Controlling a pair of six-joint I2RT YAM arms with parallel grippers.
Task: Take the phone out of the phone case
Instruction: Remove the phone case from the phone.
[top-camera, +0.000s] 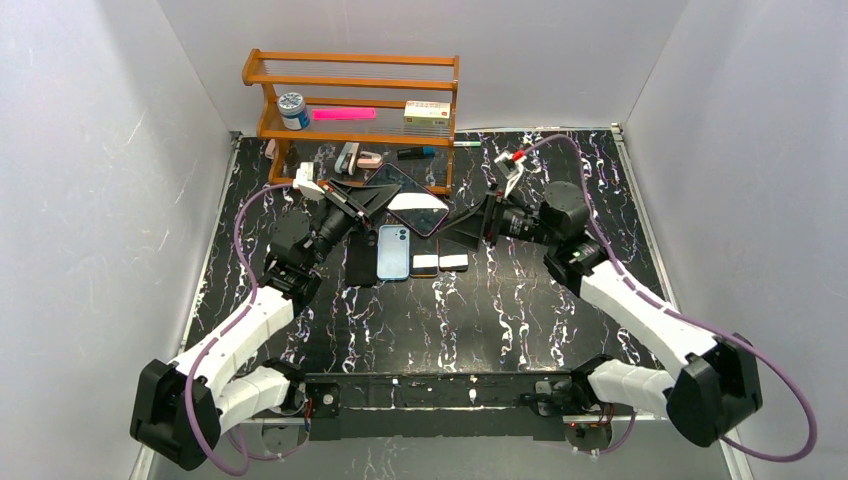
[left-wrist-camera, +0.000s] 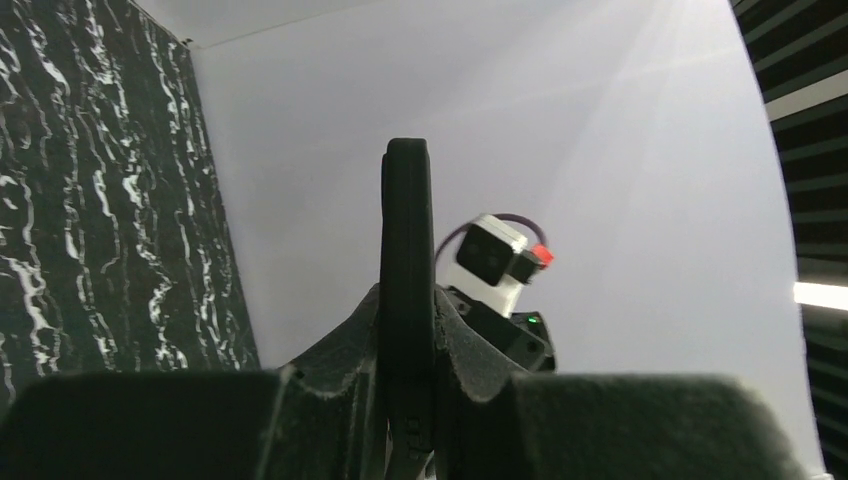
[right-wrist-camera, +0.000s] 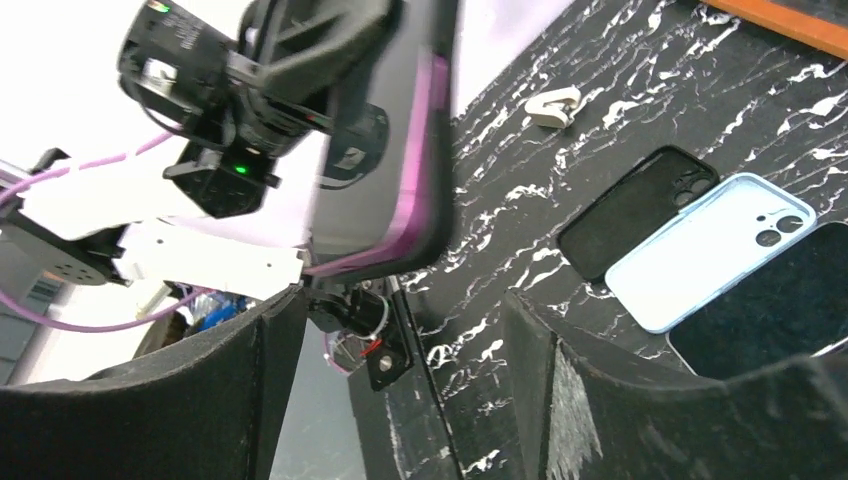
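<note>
Near the far edge of the desk (top-camera: 500, 310), the left gripper (top-camera: 385, 202) clamps the slim, glossy phone (top-camera: 418, 212) in its dark, round-edged case (left-wrist-camera: 407, 300). The right gripper (top-camera: 452, 226), padded fingers (right-wrist-camera: 640, 400) spread wide and empty, hangs beside its other end.

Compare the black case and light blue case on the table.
The black case is dark and matte; the light blue case is pale, two lens rings showing. The black case lies on the left-arm side, slightly nearer than the light blue case. Both lie flat, side by side.
</note>
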